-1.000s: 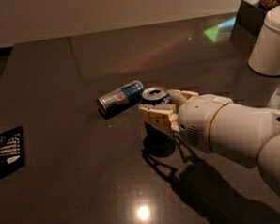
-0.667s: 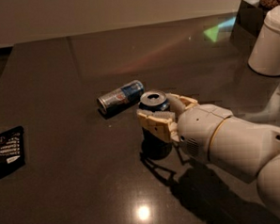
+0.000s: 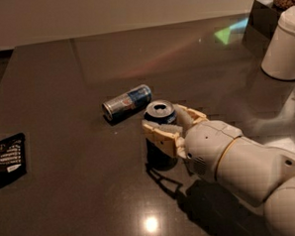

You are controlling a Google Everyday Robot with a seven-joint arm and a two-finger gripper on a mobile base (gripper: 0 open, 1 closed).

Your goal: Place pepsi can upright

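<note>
The dark counter [image 3: 82,193] spans the view, with its far edge at 12 o'clock and open surface from 6 to 8 o'clock. A white canister [image 3: 285,45] stands at 2 o'clock. The claw [image 3: 163,120], at centre, is opening around the upright pepsi can [image 3: 160,109]. A slim can [image 3: 128,101] lies at its 11 o'clock, apart. A black packet [image 3: 9,154] at 9 o'clock bears unreadable print.

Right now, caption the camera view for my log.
Gripper opens around the upright pepsi can on the dark table; a slim can lies sideways behind it.
</note>
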